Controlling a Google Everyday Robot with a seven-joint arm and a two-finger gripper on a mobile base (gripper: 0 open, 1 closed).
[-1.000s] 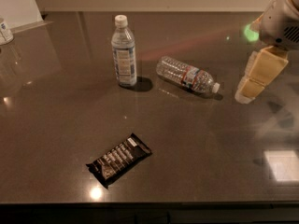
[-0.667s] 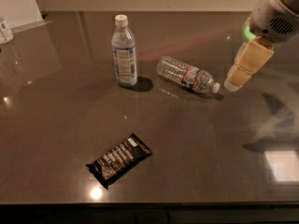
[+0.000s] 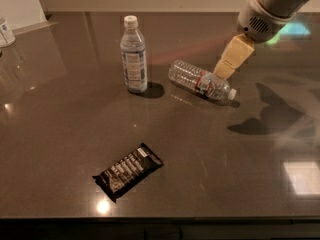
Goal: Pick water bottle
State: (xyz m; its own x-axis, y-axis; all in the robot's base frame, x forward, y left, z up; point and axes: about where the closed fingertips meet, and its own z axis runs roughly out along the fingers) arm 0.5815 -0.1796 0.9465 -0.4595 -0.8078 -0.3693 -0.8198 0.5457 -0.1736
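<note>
Water bottle (image 3: 200, 81) lies on its side on the dark tabletop (image 3: 210, 184), right of centre in the far half.

Camera view, change against earlier frames: the claw (image 3: 223, 73) has moved left. 1.0 s ago it hung well to the right of the bottle's cap; 0.7 s ago it was just beside the cap; now its tan tip sits at the far edge of the bottle, by the label band near the neck. Contact between tip and bottle: cannot tell. Claw opening: fully open, though it reads as one tan wedge. The bottle is unchanged in place and pose, as are the other items.

Orientation: the long axis runs diagonally, from far-left to near-right. The white cap points right and slightly toward the camera; the base points left and away. The red, white and blue band sits toward the cap end.

Other items: an upright bottle (image 3: 134, 54) with a tall pale label stands to the left of the lying one, apart from it. A black snack wrapper (image 3: 127, 170) lies flat near the front edge, well apart from both. The arm's shadow (image 3: 270, 115) falls on the tabletop right of the cap.
</note>
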